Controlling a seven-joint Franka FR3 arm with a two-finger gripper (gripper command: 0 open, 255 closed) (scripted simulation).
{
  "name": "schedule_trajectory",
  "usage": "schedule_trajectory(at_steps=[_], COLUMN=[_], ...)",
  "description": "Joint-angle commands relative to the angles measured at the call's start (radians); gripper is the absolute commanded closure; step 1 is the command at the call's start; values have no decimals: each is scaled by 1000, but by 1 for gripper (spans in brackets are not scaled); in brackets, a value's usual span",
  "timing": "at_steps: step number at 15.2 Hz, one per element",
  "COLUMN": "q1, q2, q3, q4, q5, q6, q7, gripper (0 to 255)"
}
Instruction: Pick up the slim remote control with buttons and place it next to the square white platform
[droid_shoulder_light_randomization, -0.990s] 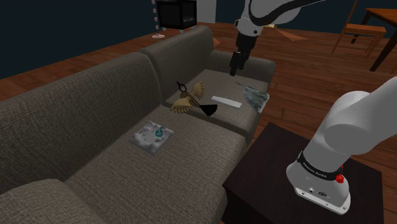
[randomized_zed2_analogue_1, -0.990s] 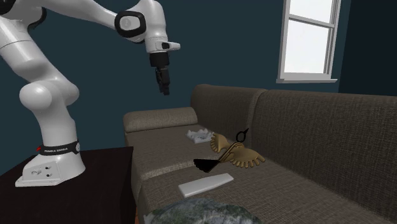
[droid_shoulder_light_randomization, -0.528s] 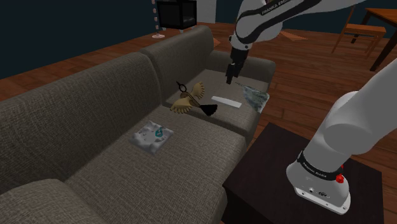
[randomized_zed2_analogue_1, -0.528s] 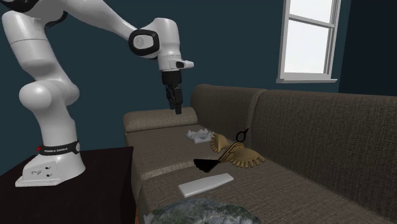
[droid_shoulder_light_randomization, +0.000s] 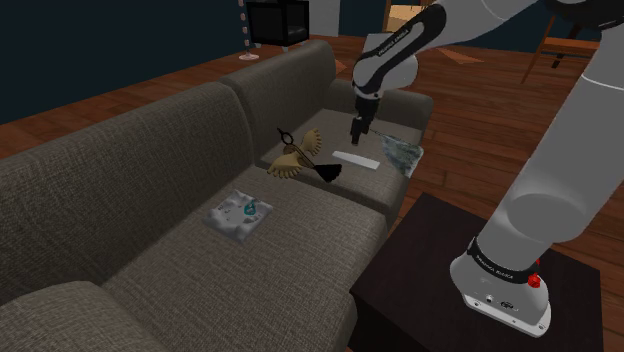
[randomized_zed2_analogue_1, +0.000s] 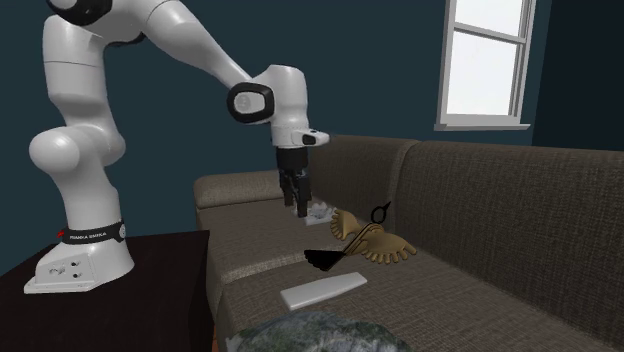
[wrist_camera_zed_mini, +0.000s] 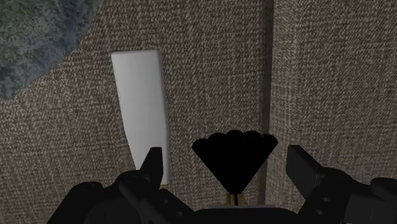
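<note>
As the arm has come down from high over the sofa's far end within the last second, the gripper (wrist_camera_zed_mini: 226, 163) now hangs low above the seat. Its two fingers stand wide apart and hold nothing. Directly under it lies the black fan (wrist_camera_zed_mini: 234, 154) of a gold winged ornament (droid_shoulder_light_randomization: 298, 157), not the remote. The slim white remote (wrist_camera_zed_mini: 141, 109) lies flat just beside one finger, at the left centre of the wrist view, and it has not moved. Its long side runs the same way the gripper looks, so I judge the fingers could close across its narrow width after a small shift sideways. The approach seems almost finished; the grasp is not yet begun.

Room around the remote is narrow. One end of it comes near a mottled grey-green thing (droid_shoulder_light_randomization: 402, 152), and the ornament lies close on its other long side, so a descent that is off centre may push the fan. A seam (wrist_camera_zed_mini: 268, 76) between two cushions runs past the fan.

Farther along the sofa (droid_shoulder_light_randomization: 120, 190), at the lower left centre of the shoulder view, sits the square white platform (droid_shoulder_light_randomization: 240, 212), well apart from the remote. Bare fabric lies on all sides of it, with most room toward the seat's front edge. Behind it the backrest rises, so a carry should stay above the ornament.
</note>
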Motion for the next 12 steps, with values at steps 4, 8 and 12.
schedule_trajectory(at_steps=[4,8,12], q1=[-33,-69,-103], q2=[196,351,480], q3=[-10,0,11], q4=[103,208,310], q5=[52,86,103], q6=[69,101,115], q7=[-98,-158,-197], gripper=[0,0,0])
